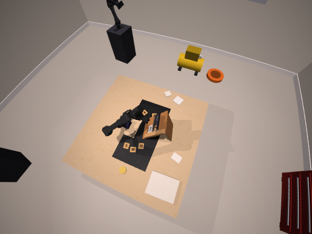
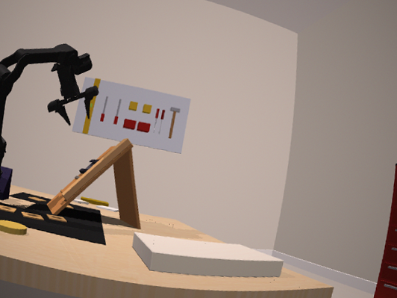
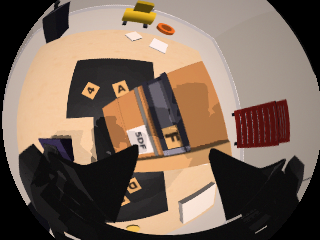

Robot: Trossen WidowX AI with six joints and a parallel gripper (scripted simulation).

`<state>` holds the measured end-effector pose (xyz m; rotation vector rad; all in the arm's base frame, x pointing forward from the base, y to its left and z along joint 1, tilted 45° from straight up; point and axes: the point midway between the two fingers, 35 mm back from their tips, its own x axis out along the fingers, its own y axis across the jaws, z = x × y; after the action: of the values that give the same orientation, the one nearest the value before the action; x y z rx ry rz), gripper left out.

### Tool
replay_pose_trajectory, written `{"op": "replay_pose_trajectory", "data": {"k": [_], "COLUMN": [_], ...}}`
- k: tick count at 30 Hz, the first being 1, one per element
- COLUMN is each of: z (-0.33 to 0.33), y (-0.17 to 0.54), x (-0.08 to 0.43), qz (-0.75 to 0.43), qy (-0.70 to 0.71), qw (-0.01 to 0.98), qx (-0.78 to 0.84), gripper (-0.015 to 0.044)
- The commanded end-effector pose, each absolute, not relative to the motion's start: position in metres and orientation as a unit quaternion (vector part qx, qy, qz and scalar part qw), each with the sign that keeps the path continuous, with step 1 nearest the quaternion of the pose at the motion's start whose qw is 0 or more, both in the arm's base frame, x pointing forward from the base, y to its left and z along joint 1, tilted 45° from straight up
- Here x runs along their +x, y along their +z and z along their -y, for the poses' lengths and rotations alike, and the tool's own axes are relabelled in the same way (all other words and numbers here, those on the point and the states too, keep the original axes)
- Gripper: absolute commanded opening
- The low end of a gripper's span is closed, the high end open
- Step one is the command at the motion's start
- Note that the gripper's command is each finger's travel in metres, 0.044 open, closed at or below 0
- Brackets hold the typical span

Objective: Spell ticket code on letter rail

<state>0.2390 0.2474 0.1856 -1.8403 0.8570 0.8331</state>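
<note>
My gripper [image 2: 79,121] [image 3: 175,151] is open and empty, above the tilted wooden board [image 2: 89,169] [image 3: 195,100]. The ticket [image 1: 150,128] [image 3: 140,139] appears to read SDF; its first character could be a 5. Tile F [image 3: 172,137] sits in the dark rail [image 3: 156,95], at the end nearer the fingers in the wrist view. On the black mat, tile D [image 1: 141,146] [image 2: 56,218] [image 3: 132,186], a tile like B [image 1: 132,149] [image 2: 32,216] and an S-like tile [image 1: 126,145] [image 2: 6,208] lie together. Tiles 4 [image 1: 144,112] [image 3: 90,90] and A [image 1: 154,114] [image 3: 120,89] lie at the mat's other end.
A yellow disc [image 1: 122,169] [image 2: 11,227] lies beyond the mat's edge. A thick white slab [image 1: 162,186] [image 2: 209,256] [image 3: 197,202] lies near a counter corner. Flat white pieces [image 1: 176,157] [image 1: 178,100] [image 1: 167,93] lie around the board. The board's rear support [image 2: 127,191] stands on the counter.
</note>
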Motion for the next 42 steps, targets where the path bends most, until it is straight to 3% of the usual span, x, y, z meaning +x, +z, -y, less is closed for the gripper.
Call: {"op": "replay_pose_trajectory", "data": {"k": [1,7,12,19,25,42], "z": [-0.217,-0.143,-0.072,0.002,0.045,0.064], "y": [0.183,0.176,0.170,0.155,0.135,0.119], "x": [0.262,0.303,0.321,0.327,0.303,0.302], "qz": [-0.413,-0.505,-0.509,-0.440,-0.385,-0.374], "qy": [0.259,0.040,-0.170,-0.393,-0.521,-0.542], "qw": [0.551,0.728,0.808,0.807,0.751,0.740], "qx": [-0.678,-0.463,-0.244,0.023,0.126,0.139], "gripper": [0.0340,0.0340,0.0340,0.0340,0.0340,0.0340]}}
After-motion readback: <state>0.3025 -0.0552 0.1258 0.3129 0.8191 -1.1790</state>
